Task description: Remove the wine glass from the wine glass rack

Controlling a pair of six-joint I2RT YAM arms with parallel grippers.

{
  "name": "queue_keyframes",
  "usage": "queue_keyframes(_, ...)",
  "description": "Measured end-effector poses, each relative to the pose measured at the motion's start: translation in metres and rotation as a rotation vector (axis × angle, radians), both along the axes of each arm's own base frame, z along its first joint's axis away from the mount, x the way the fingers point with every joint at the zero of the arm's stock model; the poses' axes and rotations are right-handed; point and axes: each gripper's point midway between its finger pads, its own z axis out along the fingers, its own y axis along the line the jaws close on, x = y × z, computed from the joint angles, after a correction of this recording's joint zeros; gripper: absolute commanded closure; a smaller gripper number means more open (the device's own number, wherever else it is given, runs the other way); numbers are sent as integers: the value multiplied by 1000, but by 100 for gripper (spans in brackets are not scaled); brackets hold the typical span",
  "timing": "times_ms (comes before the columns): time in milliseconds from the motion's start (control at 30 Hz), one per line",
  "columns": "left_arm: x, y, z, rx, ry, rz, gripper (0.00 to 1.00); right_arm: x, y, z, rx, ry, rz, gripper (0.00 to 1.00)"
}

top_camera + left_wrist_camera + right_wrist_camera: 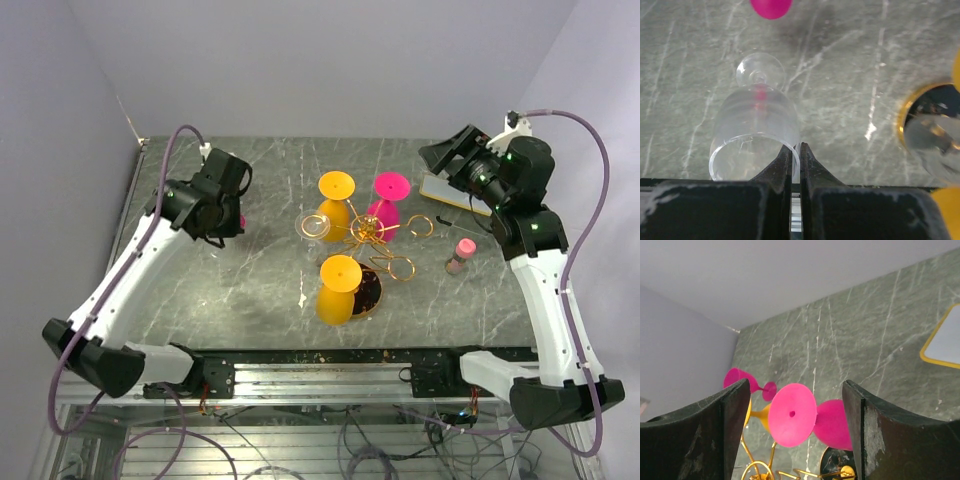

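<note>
Nearest the arm bases, the wine glass rack (pixel 368 232) stands mid-counter (pixel 250 290) on grey marble. Its dark gold-rimmed base (pixel 372 290) is partly hidden by the near yellow glass (pixel 338 290), which hangs upside down from a wire arm. To the right of the rack a small pink-topped bottle (pixel 460 255) stands upright. To the left, well apart from the rack, the left gripper (pixel 796 149) is closed on the rim of the clear wine glass (pixel 755 130), pinching the wall between its fingers. The glass points foot-away, though contact with the counter cannot be told. A loose pink glass (pixel 771 7) stands upright just beyond it. Farther back, the far yellow glass (pixel 336 200) and the hanging pink glass (pixel 390 200) hang from the rack. The right gripper (pixel 796 385) hovers raised at the far right, jaws wide apart
</note>
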Motion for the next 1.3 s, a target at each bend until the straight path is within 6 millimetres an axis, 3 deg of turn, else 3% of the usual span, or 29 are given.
queue_keyframes(100,21,23,-19,43,64,35,93,1,9,2,1,11,52,26)
queue_keyframes(200,38,34,-34,61,101,43,93,4,16,1,5,24,93,25)
queue_keyframes(500,66,17,-85,27,253,-52,93,13,29,-22,8,109,168,25)
queue_keyframes(767,77,30,-90,-21,266,-32,85,15,39,-28,35,131,225,29)
queue_keyframes(1000,85,38,-90,-39,257,-10,66,26,54,-58,73,225,312,35)
queue_keyframes(1233,88,39,-86,-36,245,-11,47,14,59,-75,93,266,349,45)
queue_keyframes(1300,90,39,-80,-37,227,-11,36,10,58,-78,93,274,350,49)
